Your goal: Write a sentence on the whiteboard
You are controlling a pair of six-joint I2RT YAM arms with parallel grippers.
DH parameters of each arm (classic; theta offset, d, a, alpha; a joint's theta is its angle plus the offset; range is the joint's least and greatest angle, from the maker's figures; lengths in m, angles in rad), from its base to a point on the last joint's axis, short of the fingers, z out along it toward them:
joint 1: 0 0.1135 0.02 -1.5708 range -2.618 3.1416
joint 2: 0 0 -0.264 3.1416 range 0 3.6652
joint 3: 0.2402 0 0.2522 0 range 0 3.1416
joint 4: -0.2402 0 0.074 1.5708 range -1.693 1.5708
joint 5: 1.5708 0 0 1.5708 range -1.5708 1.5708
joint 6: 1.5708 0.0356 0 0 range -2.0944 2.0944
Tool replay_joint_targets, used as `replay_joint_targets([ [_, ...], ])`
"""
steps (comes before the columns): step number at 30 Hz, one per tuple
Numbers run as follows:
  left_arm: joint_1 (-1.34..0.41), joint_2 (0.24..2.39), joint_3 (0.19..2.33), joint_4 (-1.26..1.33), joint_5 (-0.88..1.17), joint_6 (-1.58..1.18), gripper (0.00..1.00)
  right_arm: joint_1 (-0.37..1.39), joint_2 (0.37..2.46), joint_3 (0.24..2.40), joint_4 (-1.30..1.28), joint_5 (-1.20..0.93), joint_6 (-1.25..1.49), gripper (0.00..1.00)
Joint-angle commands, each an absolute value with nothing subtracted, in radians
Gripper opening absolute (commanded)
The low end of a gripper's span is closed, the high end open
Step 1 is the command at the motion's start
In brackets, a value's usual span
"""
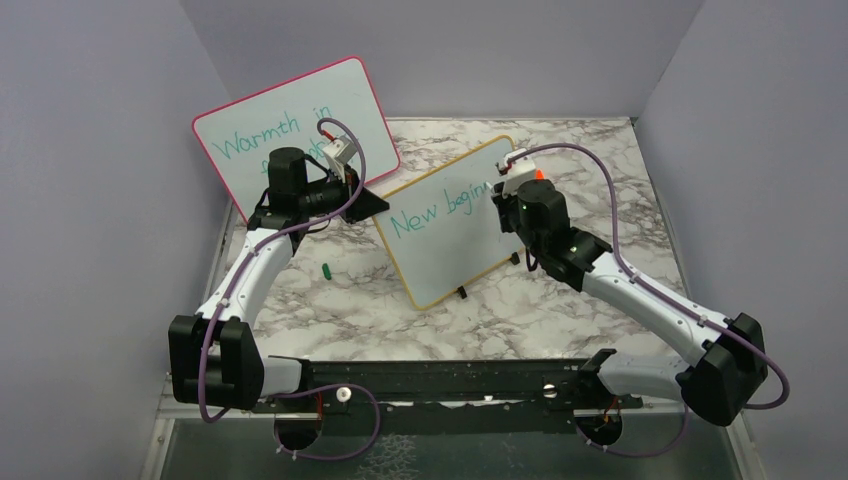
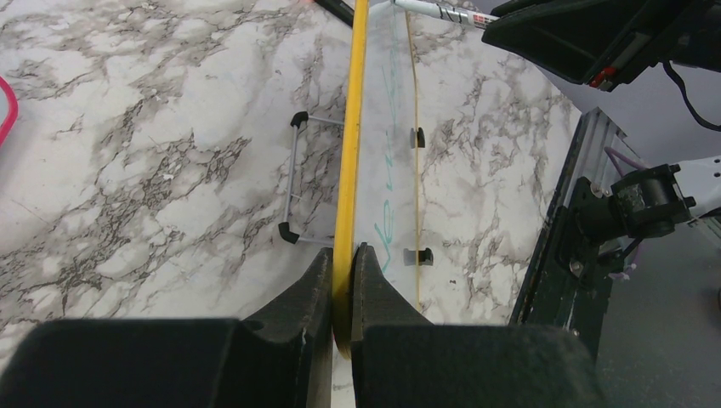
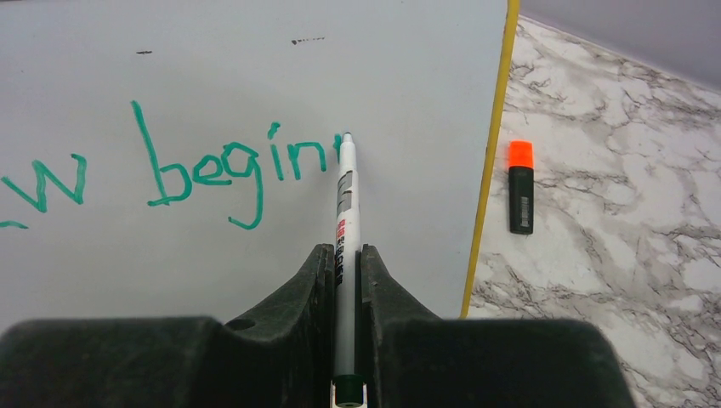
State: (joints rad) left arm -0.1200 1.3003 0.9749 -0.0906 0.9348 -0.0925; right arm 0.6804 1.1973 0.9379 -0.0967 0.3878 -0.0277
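Your left gripper (image 2: 343,276) is pinching the yellow left edge of the whiteboard (image 2: 350,127); your right gripper (image 3: 344,265) is clamping the marker (image 3: 345,191), tip touching the end of the sentence (image 3: 210,172).

The desk (image 1: 330,320) has a white marble top with grey veins. Near its middle the whiteboard (image 1: 450,250), yellow-framed, stands tilted on small black feet (image 1: 462,292), with a grey wire prop (image 2: 293,178) resting on the marble behind it. A pink board (image 1: 340,85) stands further back on the left. A small green cap (image 1: 326,269) lies on bare marble left of the whiteboard. An orange-capped black highlighter (image 3: 520,187) lies just beside the whiteboard's right edge, not touching it.
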Motion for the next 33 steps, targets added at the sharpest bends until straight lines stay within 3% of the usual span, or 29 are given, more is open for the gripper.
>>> replay_joint_targets([
  [1, -0.125, 1.321, 0.963, -0.153, 0.851, -0.008, 0.0, 0.671, 1.216, 0.977, -0.053, 0.39, -0.038, 0.0],
  [33, -0.124, 1.32, 0.964, -0.154, 0.842, -0.008, 0.0, 0.658, 1.192, 0.91, -0.156, 0.396, 0.033, 0.0],
])
